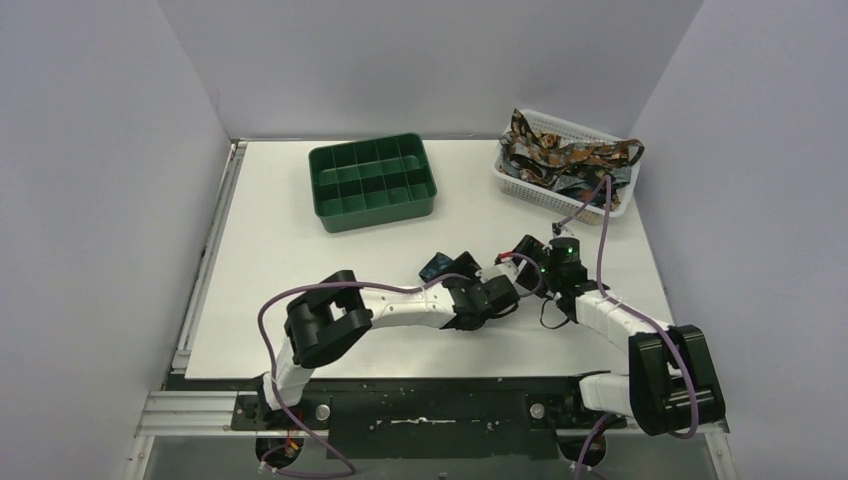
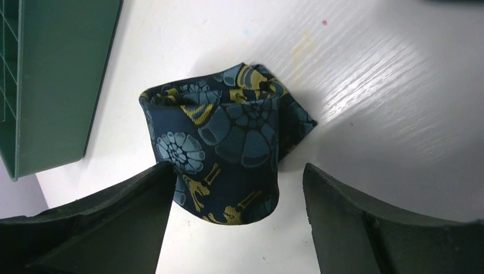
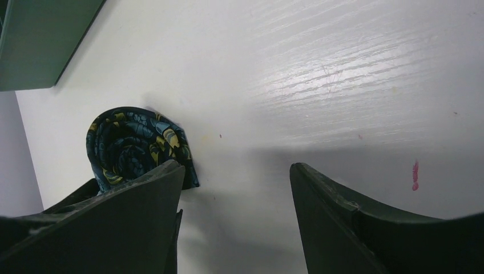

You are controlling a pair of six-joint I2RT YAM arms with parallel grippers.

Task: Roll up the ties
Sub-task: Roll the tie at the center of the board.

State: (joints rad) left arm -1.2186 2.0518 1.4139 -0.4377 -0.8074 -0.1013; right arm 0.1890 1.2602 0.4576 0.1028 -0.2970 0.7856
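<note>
Rolled navy tie [image 2: 228, 142], blue and yellow flowers, on the white worktop [image 1: 280, 260] near its middle. Left hand [image 2: 237, 171] spread around it, one finger at the roll's edge, the other apart. Right hand [image 3: 237, 168] spread too, nothing between its fingers, roll just beside. More ties [image 1: 560, 155] heaped in the white mesh basket [image 1: 540, 190], far right corner. Green compartment tray [image 1: 375, 215] far centre, well apart, open surface between.

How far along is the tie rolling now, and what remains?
Done: one rolled tie lies on the table. In hand: nothing is gripped; the left gripper stands open astride that roll, the right gripper open beside it. Left: a heap of unrolled ties fills the white basket, and the green tray looks empty.
</note>
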